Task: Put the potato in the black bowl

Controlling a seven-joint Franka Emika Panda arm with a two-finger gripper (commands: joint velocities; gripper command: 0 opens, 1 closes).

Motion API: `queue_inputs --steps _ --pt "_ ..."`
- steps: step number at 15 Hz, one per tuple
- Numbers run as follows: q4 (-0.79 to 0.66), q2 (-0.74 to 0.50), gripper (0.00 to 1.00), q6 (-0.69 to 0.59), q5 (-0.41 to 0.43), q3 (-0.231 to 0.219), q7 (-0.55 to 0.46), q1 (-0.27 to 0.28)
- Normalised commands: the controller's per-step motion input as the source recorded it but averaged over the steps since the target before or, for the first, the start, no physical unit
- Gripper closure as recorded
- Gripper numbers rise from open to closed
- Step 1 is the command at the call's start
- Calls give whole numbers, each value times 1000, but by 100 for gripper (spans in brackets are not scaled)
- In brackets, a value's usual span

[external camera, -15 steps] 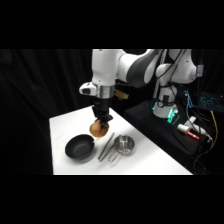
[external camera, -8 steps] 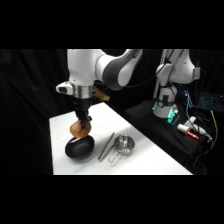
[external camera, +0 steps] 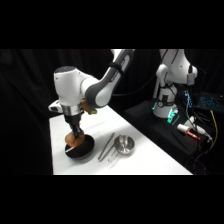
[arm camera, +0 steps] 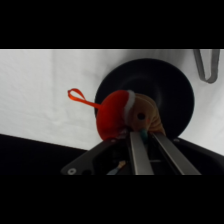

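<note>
Fingers (arm camera: 145, 150) partly hiding gripped potato (arm camera: 125, 117)

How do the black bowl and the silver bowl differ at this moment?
The black bowl is matte and dark; the silver bowl is shiny metal. The black bowl is the larger. The tool holds the potato over the black bowl; nothing hangs over the silver bowl, which has tongs lying beside it. Both are round and sit upright on the white table.

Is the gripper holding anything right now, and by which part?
Yes, the potato. The gripper grips it at its tan end, the red end with the loop sticking out, above the black bowl.
</note>
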Motion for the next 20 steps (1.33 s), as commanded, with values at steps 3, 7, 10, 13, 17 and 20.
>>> queue_inputs --steps 3,7,10,13,17,20 --pt "349 161 54 -252 113 63 -187 -49" --pt "249 36 21 -276 81 41 -154 -15" --pt "237 -31 1 -353 64 10 -138 -4" --pt "202 -133 0 -382 98 25 -153 -21" --pt "33 -285 0 -322 85 9 -84 8" --pt "-118 -401 0 -243 117 8 9 18"
